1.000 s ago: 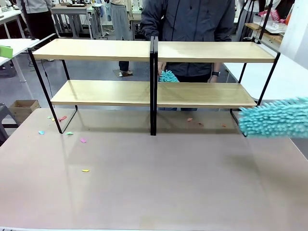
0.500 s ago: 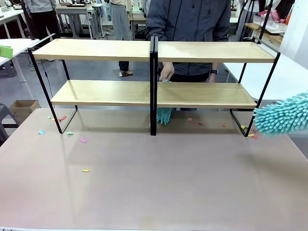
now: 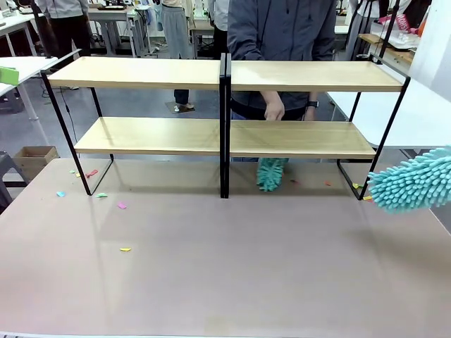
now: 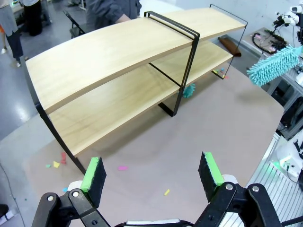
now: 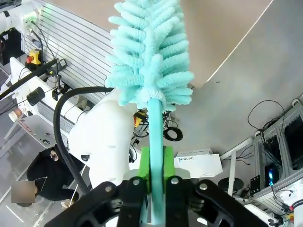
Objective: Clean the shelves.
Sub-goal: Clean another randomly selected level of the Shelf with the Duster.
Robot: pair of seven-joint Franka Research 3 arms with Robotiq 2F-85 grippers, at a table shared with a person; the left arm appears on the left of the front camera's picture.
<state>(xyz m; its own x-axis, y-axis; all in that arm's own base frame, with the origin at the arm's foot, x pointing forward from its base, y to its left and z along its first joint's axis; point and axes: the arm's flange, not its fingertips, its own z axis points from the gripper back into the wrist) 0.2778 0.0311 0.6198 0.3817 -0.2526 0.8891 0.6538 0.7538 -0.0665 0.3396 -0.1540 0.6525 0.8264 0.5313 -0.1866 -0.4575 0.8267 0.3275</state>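
**A:** Shelves [image 3: 225, 76] — where's your tool relative to them?

**B:** My right gripper [image 5: 156, 165] is clamped on the handle of my duster [image 3: 412, 179]. Its head hangs off the rack's right end, well above the table [image 3: 225, 267], touching no board. My left gripper [image 4: 154, 175] has its jaws wide, nothing between them, near the table's front.

**A:** And the rack?

**B:** At the far side of the table. The person's hand [image 3: 273, 109] works a second duster [image 3: 270, 174] under the lower right board. Paper scraps [image 3: 99, 193] lie near the left legs.

**A:** Step?

**B:** I'd say I'm holding off beside the rack. Next, I swing the head left onto a board, level, clear of the right frame.
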